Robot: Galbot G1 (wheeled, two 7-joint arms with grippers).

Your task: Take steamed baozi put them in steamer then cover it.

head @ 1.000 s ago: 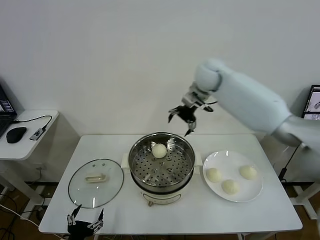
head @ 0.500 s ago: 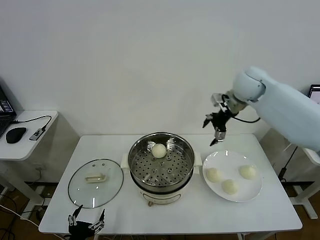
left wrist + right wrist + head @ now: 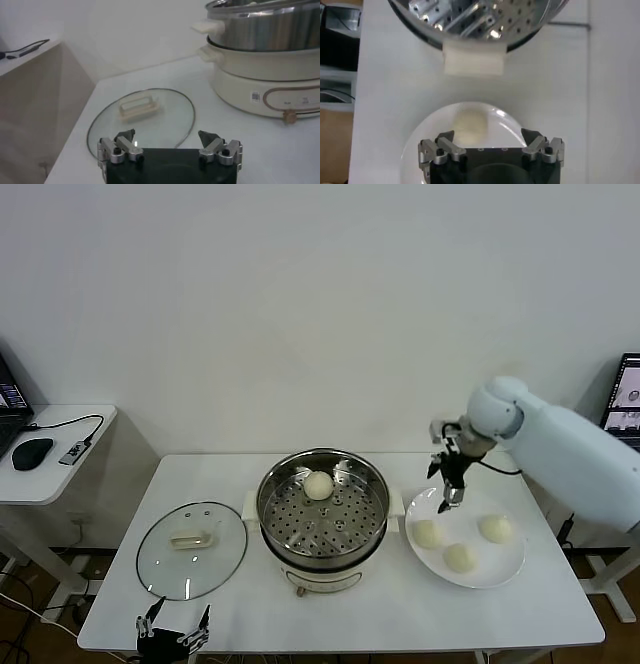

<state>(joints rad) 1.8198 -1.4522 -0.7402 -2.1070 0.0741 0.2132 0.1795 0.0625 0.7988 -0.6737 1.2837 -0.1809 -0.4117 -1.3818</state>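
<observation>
My right gripper (image 3: 446, 495) hangs open and empty over the flat white round plate's (image 3: 510, 567) far rim; the nearest smooth cream-white baozi (image 3: 428, 534) lies at seven o'clock, just below.

My white table (image 3: 350, 609) carries three things in a row: the glass cover (image 3: 191, 549) lying flat at my left, the steamer (image 3: 322, 519) in the middle, and a white plate (image 3: 505, 566) at my right.

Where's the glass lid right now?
In the head view, the cover lies flat on the table, left of the steamer, just beyond the parked left gripper.
</observation>
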